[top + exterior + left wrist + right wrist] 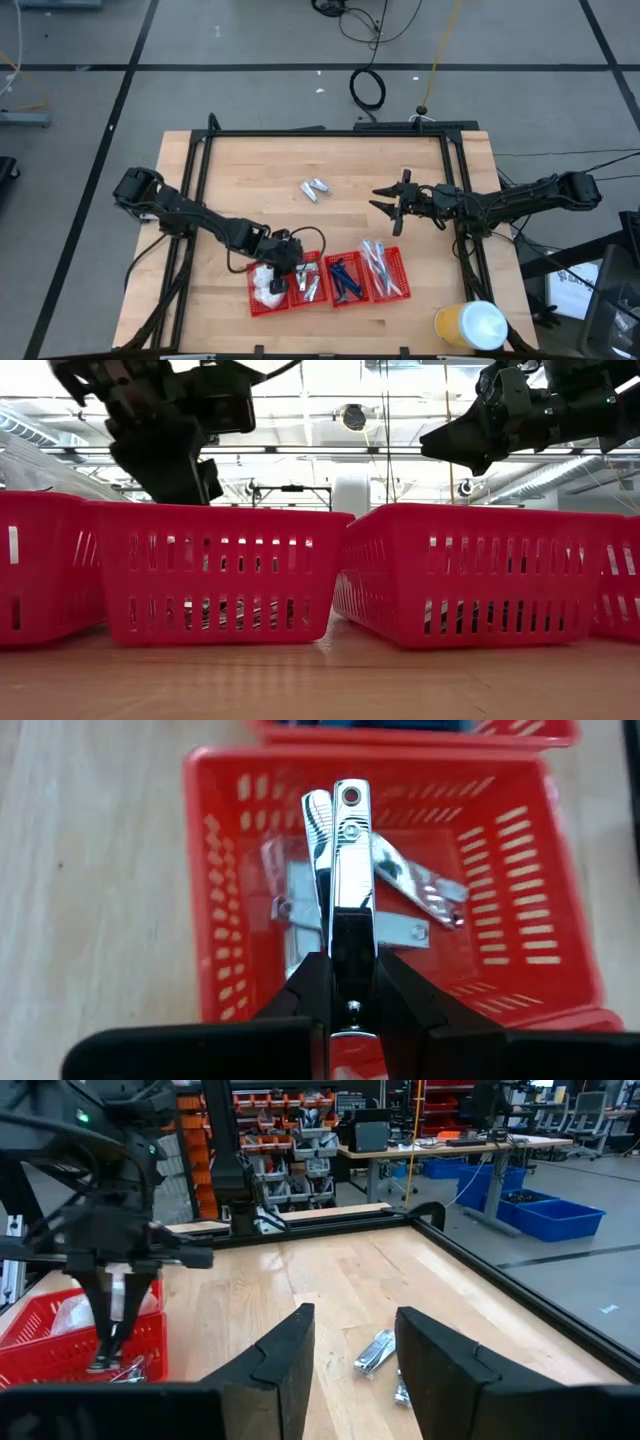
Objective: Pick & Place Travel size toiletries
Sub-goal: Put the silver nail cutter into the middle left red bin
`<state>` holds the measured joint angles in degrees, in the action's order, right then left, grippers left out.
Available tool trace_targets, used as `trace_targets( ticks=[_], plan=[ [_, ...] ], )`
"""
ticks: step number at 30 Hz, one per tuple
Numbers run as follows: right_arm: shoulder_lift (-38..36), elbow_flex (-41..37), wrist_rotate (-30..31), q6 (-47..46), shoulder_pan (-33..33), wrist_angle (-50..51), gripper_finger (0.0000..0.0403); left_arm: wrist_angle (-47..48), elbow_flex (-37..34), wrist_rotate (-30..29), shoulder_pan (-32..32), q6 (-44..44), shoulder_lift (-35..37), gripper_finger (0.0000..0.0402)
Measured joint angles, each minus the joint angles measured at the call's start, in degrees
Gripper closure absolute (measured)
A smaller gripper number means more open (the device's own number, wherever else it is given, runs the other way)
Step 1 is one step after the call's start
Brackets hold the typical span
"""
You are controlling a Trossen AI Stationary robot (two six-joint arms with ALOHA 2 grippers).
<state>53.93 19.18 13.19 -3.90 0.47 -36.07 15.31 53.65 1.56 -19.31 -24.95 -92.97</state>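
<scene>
four red baskets [330,283]; two silvery pieces [315,189] loose on the table [240,180].

Left gripper [297,272] over red baskets [392,285]; 2 silvery items [315,189] on table [240,180].

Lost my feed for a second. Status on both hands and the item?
Left hand shut on silvery nail clipper, over red basket. Right hand open, empty, near two clippers on table. Nothing in the way.
</scene>
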Motion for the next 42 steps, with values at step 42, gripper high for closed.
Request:
trace_targets(
  ticks=[42],
  plan=[
    [0.0,0.0,0.1,0.4,0.0,1.2,0.0273,0.0,2.1,-2.4,27.1,16.3,7.1,0.0233]
  ],
)
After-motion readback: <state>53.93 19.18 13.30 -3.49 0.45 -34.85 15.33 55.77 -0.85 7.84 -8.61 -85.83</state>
